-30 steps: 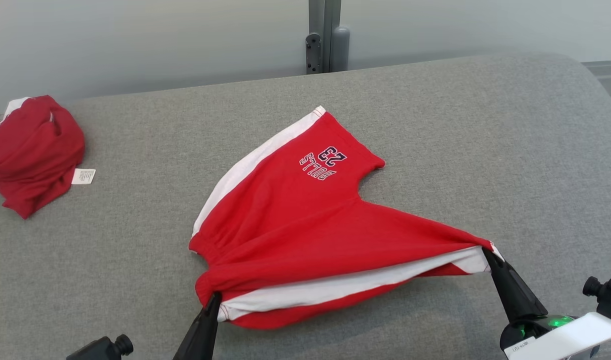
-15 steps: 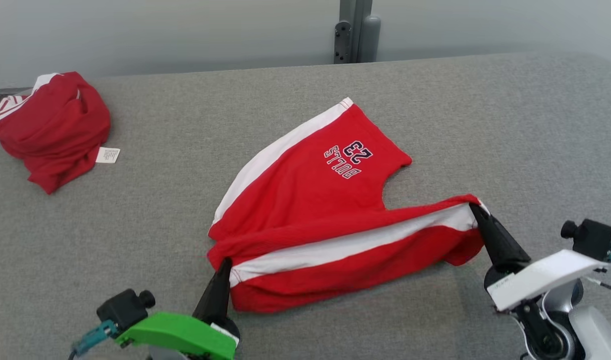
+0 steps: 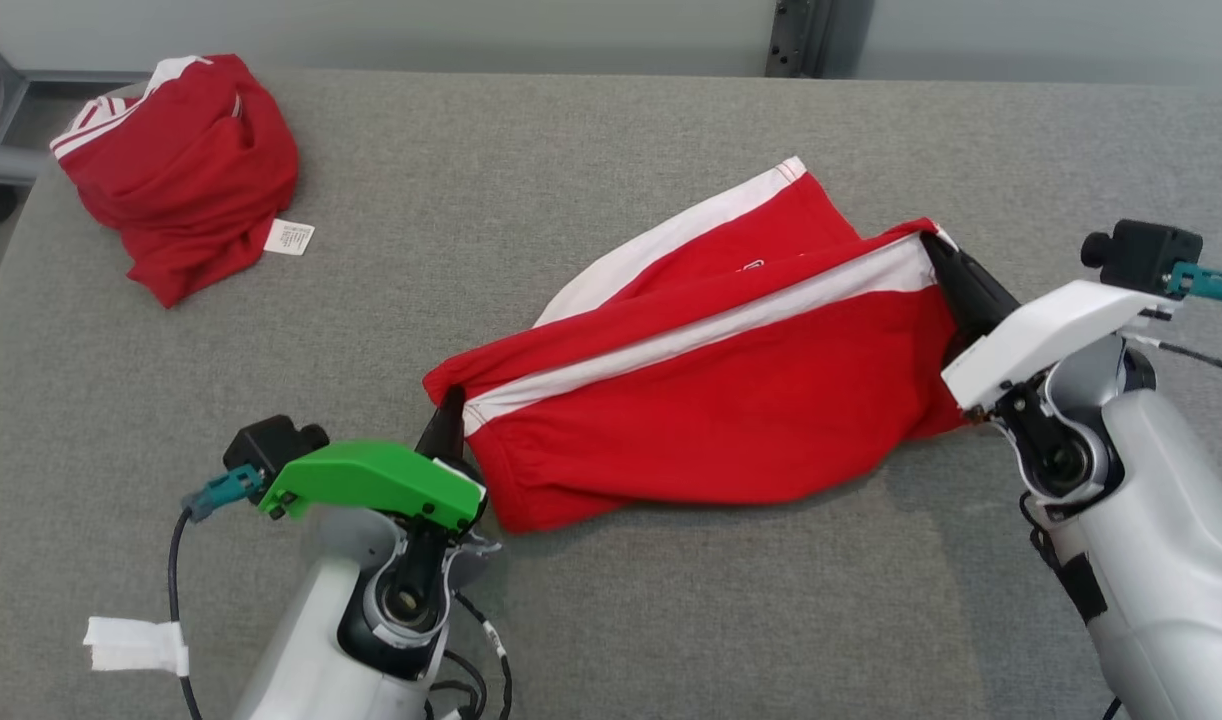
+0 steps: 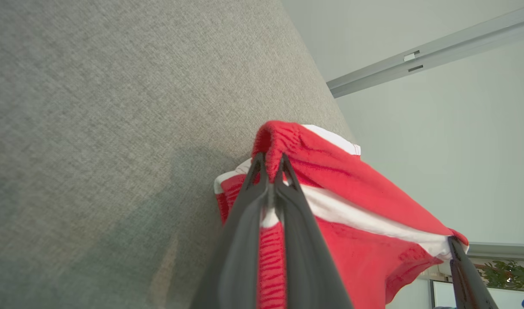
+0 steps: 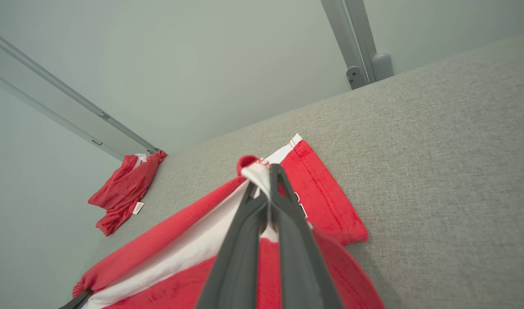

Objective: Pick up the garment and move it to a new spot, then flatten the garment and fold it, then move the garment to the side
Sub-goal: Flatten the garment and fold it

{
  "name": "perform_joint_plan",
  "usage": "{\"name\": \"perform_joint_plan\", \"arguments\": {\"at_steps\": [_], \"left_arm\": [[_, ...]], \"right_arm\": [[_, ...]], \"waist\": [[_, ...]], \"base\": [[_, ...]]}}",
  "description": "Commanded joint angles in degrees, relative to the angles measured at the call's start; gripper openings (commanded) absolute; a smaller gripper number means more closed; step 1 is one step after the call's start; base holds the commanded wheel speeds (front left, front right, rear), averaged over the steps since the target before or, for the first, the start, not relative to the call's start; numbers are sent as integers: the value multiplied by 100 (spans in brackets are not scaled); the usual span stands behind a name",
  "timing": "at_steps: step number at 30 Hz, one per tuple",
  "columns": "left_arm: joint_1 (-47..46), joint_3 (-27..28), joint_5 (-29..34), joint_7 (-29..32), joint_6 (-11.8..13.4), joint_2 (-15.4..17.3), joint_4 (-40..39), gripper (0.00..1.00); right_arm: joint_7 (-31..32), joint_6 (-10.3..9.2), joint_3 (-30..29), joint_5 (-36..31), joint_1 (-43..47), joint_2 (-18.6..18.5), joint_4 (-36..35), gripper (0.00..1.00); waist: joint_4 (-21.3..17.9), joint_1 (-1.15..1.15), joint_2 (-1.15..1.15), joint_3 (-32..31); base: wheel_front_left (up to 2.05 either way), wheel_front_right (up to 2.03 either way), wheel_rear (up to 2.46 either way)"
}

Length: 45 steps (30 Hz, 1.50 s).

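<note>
Grey woven fabric covers the bench (image 3: 671,620), with a pale wall behind it. On it lies the garment (image 3: 731,420), red shorts with a white side stripe, one half raised and doubled over the other. The left hand (image 3: 451,410) is pinched tight on the garment's gathered waistband corner at its near-left end. The right hand (image 3: 936,250) is pinched tight on the striped hem corner at its far-right end, with the stripe stretched between them. Well off to the garment's far left sits a crumpled red cloth (image 3: 186,170) with a white label (image 3: 289,237).
</note>
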Motion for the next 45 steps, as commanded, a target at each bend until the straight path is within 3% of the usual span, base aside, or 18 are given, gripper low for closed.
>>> {"name": "perform_joint_plan", "arguments": {"at_steps": [1, 13, 24, 27, 29, 30, 31, 32, 33, 40, 45], "left_arm": [[-223, -37, -66, -55, -8, 5, 145, 0], [-1402, -1142, -1154, -645, -10, 1, 995, 0], [-1961, -1902, -1863, -1074, -122, -1, 1353, 2], [-2065, -2107, -1975, -1125, -183, -1, 1386, 15], [-2140, -2269, -1906, -1185, -244, -2, 1389, 44], [-2182, -2365, -1803, -1232, -283, -2, 1395, 85], [-2216, -2443, -1701, -1269, -322, -1, 1403, 100], [-2237, -2516, -1603, -1313, -371, -1, 1403, 100], [-2256, -2575, -1505, -1359, -416, -2, 1403, 100], [-2016, -2694, -482, -1570, -605, 232, 1190, 100], [-1437, -1942, 498, -1560, -532, 431, 559, 100]], "right_arm": [[29, 2, 22, -44, -246, -72, 218, 0], [64, 2, 568, -190, -2021, -317, 2057, 0], [-113, 2, 1040, -87, -2828, -384, 3253, 0], [-174, 2, 1165, -102, -2985, -403, 3490, 0], [-266, 2, 1262, -138, -3070, -419, 3579, 0], [-323, 2, 1300, -144, -3098, -438, 3633, 18], [-372, 2, 1340, -145, -3130, -455, 3674, 41], [-421, 2, 1385, -140, -3165, -466, 3707, 77], [-481, 2, 1427, -139, -3196, -479, 3731, 100], [-924, 2, 1721, -36, -3231, -607, 3754, 100], [-1123, 2, 2092, 146, -3003, -777, 3370, 100]], "waist": [[222, 0, 0, 218], [653, 0, 0, 707], [864, 0, 0, 938], [912, 0, 0, 982], [941, 0, 0, 1005], [959, 0, 0, 1012], [976, 0, 0, 1020], [992, 0, 0, 1026], [1006, 0, 0, 1029], [1001, 0, 0, 996], [870, 0, 0, 884]], "base": [[0, 0, 0], [0, 0, 0], [0, 0, 0], [0, 0, 0], [0, 0, 0], [0, 0, 0], [0, 0, 0], [0, 0, 0], [0, 0, 0], [0, 0, 0], [0, 0, 0]]}}
